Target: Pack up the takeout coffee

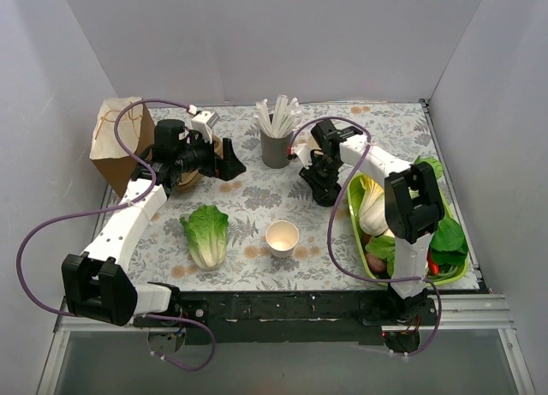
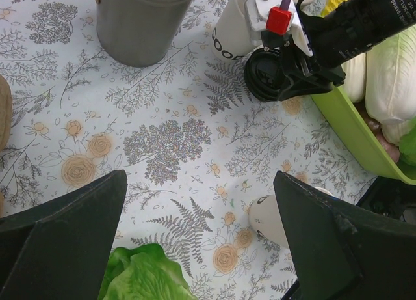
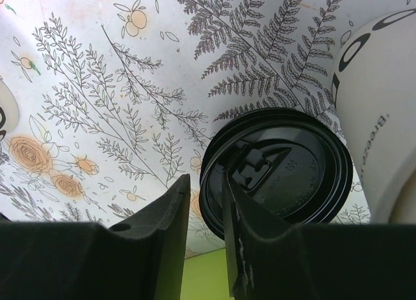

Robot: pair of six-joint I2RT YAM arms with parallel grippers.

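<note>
No takeout coffee with its lid on is in view. A lidless cream paper cup [image 1: 282,237] stands near the table's front middle, and its side [image 2: 276,215] peeks out past my left finger. A round black lid [image 3: 279,163] lies on the cloth beside a white lettered cup [image 3: 377,105]. My right gripper [image 3: 205,202] is down over the lid [image 2: 266,72], one finger outside the rim and one on top, with a narrow gap showing. My left gripper [image 2: 201,248] hangs wide open above the cloth near the brown bag, holding nothing.
A grey cup of white sticks [image 1: 276,142] stands at the back middle. A brown paper bag [image 1: 120,142] sits at the back left. Lettuce [image 1: 205,232] lies front left. A green tray [image 1: 354,232] of vegetables lines the right side, close to my right gripper [image 1: 321,189].
</note>
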